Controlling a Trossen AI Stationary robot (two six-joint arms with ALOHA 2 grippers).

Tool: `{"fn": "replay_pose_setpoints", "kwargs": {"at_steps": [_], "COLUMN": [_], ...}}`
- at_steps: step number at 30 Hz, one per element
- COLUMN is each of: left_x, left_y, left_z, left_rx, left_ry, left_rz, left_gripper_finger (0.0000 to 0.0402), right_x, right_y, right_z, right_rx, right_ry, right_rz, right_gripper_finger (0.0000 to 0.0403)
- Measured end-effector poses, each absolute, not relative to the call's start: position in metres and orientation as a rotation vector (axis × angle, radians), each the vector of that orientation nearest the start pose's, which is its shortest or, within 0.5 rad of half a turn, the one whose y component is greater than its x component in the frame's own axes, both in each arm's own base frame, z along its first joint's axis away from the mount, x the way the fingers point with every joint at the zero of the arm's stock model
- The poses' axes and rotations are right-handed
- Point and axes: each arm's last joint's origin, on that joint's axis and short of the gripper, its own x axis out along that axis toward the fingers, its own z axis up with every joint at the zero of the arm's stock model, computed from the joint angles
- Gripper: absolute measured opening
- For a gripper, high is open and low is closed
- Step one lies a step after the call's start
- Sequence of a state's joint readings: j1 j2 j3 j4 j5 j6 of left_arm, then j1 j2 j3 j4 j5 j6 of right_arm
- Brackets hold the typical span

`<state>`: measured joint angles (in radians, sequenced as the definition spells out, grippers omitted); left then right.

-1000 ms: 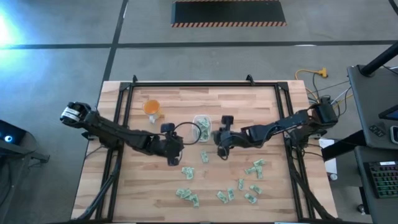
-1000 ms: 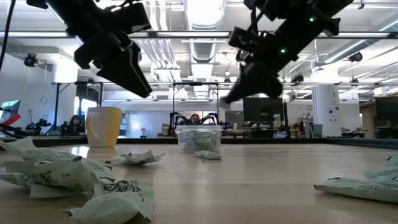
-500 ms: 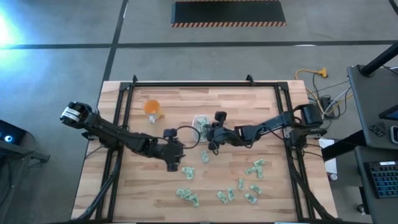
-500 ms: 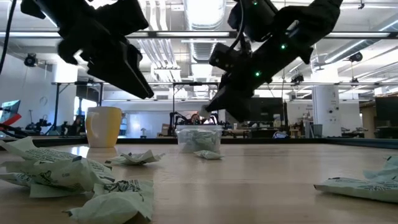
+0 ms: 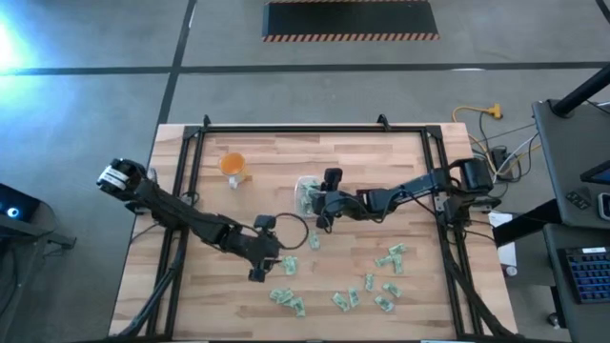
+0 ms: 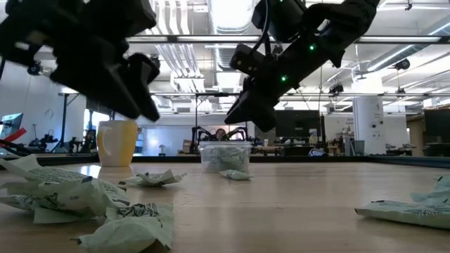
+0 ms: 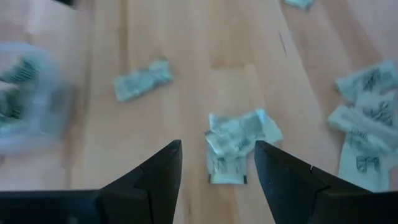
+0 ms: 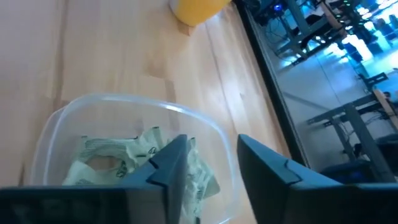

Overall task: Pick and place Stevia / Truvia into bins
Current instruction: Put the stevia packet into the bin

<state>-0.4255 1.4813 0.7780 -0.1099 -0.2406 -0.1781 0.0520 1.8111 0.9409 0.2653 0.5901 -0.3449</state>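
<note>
The bin (image 5: 305, 190) is a small clear container at the table's middle, with several pale green sachets (image 8: 118, 158) lying in it. My right gripper (image 8: 211, 142) hangs open just above its right part (image 5: 315, 203), with nothing pinched between the fingers. My left gripper (image 7: 217, 144) is open and low over the table, nearer the front (image 5: 270, 266). It stands above a crumpled Stevia sachet (image 7: 239, 140) without touching it. More sachets lie flat on the wood near the front (image 5: 286, 298) (image 5: 345, 299) and to the right (image 5: 393, 257).
An orange cup (image 5: 233, 165) stands left of the bin and farther back. A single sachet (image 5: 313, 240) lies just in front of the bin. Black frame rails (image 5: 195, 152) run along the table's sides and back. Crumpled sachets (image 6: 105, 211) lie close to the low camera.
My right gripper has gone toward the table's left, from beside the bin to above it. My left gripper has gone toward the near edge and down, to over the sachets in front of the bin.
</note>
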Motion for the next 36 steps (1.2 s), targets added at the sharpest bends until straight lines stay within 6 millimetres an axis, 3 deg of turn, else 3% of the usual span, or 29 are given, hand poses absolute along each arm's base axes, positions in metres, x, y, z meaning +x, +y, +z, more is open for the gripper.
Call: {"fn": "replay_pose_setpoints", "kwargs": {"at_steps": [9, 19, 30, 36], "left_x": [0.277, 0.277, 0.284, 0.284], "left_y": [-0.121, -0.119, -0.112, -0.110], "left_z": [0.153, 0.149, 0.128, 0.129], "left_rx": [0.096, 0.095, 0.095, 0.101], "left_ry": [0.868, 0.883, 0.950, 0.951], "left_rz": [-0.185, -0.177, -0.142, -0.154], "left_gripper_finger": [0.0185, 0.0185, 0.0184, 0.0132], "right_x": [0.361, 0.354, 0.352, 0.351], "right_y": [0.012, 0.013, 0.013, 0.013], "right_z": [0.173, 0.184, 0.183, 0.183], "right_rx": [-0.583, -0.575, -0.570, -0.579], "right_ry": [0.672, 0.696, 0.716, 0.743], "right_rz": [-0.388, -0.386, -0.384, -0.377], "right_gripper_finger": [0.0164, 0.0151, 0.0147, 0.0145]}}
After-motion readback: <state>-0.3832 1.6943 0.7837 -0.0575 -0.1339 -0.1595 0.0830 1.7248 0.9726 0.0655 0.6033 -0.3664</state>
